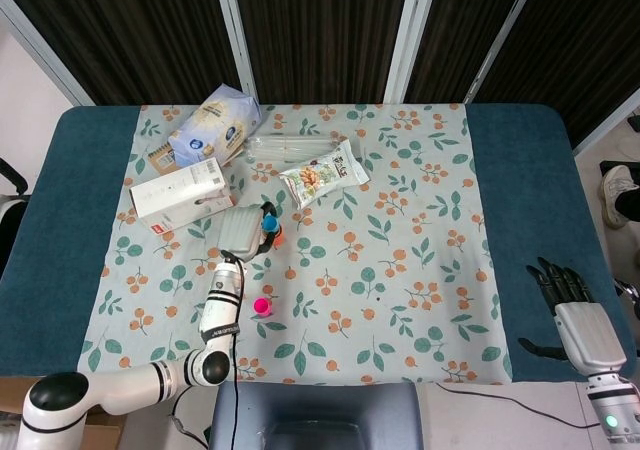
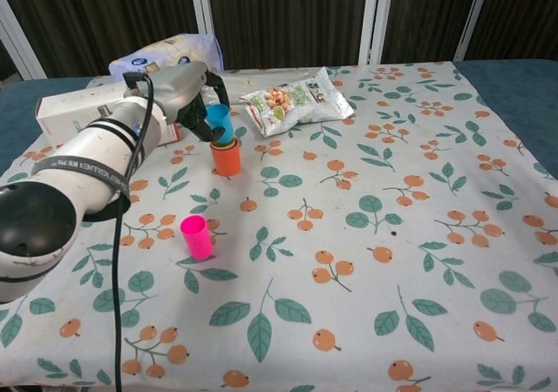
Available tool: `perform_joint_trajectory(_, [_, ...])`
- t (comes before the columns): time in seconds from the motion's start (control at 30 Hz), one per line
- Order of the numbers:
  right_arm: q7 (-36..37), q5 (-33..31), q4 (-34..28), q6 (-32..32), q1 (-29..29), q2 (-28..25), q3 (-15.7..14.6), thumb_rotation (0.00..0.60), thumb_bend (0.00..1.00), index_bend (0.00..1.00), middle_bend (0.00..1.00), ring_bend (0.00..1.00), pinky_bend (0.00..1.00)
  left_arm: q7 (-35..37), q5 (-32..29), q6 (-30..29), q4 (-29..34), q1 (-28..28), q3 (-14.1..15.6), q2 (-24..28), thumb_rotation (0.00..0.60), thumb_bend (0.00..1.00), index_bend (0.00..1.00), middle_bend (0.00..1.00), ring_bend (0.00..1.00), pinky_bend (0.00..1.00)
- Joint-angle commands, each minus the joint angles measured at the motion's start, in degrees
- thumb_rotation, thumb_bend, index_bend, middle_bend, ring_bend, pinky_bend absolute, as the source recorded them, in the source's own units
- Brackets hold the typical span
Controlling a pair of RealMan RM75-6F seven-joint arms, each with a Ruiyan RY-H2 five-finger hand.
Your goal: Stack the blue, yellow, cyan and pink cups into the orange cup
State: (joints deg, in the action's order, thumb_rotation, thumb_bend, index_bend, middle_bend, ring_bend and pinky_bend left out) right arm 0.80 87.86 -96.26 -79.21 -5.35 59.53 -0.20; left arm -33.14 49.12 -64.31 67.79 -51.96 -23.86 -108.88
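While the white box (image 2: 65,113) and the flour bag (image 2: 166,52) lie at the far left of the cloth, the left hand (image 2: 187,96) sits just right of them, fingers wrapped around the cyan cup (image 2: 219,122). That cup stands nearly upright, mouth up, tilted a little, and its base is right at the mouth of the orange cup (image 2: 227,158) — directly over it, so the coming move looks like a short straight drop and not a sideways shift. Whether the base is already inside the rim I cannot tell from either view. The orange cup appears to have a yellowish edge at its rim, hinting at a cup nested inside, though that is hard to confirm. Nearer the front edge, the pink cup (image 2: 195,237) stands alone, well apart from the stack, still to be stacked. Further right lies the snack packet (image 2: 295,101). Far right, the right hand (image 1: 572,310) rests off the cloth, fingers apart and holding nothing — much the farther hand from the cups.
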Motion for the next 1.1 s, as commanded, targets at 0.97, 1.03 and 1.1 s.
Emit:
perform_joint_trajectory(0.97, [-0.10,0.65,0.45,-0.47,-0.07,0.97,-0.02,0.600,0.14,0.00,0.00,0.00,0.00,5.44,10.48,-7.90,35.27,15.30,14.18,20.36,0.600,0.35,0.30,1.00,1.00,1.00])
perform_joint_trajectory(1.03, [-0.37,0.68,0.43,-0.22,-0.18,1.21,-0.09,0.600,0.14,0.00,0.00,0.00,0.00,7.60,13.34,-8.59,37.89,17.71,17.42,22.50,0.600,0.35,0.30,1.00,1.00,1.00])
perform_joint_trajectory(1.1, [-0.92,0.17,0.47,-0.06,-0.23,1.50,0.08,0.600,0.14,0.00,0.00,0.00,0.00,8.32,16.34,-9.98,38.61,19.41,19.90,22.89,0.600,0.36,0.29,1.00,1.00,1.00])
